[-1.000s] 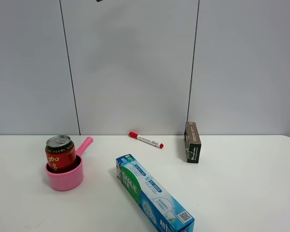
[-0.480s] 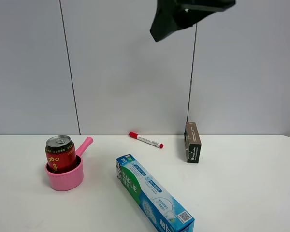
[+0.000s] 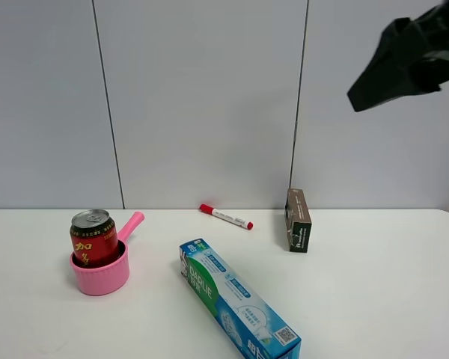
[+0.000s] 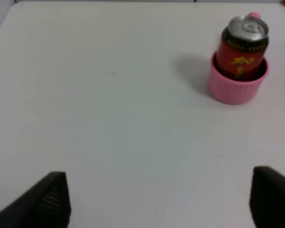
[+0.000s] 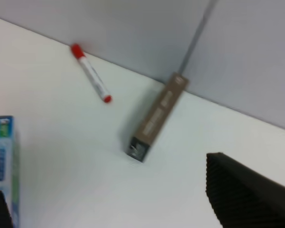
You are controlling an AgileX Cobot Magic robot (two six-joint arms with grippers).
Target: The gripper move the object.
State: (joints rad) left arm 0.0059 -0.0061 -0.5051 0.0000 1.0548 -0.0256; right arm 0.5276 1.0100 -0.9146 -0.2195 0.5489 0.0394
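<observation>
Left wrist view: only the tips of the two fingers (image 4: 50, 199) show, rest cut off by the frame edge. Pink saucepan (image 4: 237, 85) hides the lower part of the red can (image 4: 243, 47); handle almost wholly behind the can.

Right wrist view: blurred. Toothpaste box (image 5: 1, 156) cut by the edge beside one finger; brown box (image 5: 157, 116) print unreadable.

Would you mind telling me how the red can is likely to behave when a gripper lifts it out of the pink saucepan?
The red can looks rigid and smooth, so it may slip. It stands upright inside the pink saucepan, whose wall could drag along. Its tab appears unopened, so probably heavy.
</observation>
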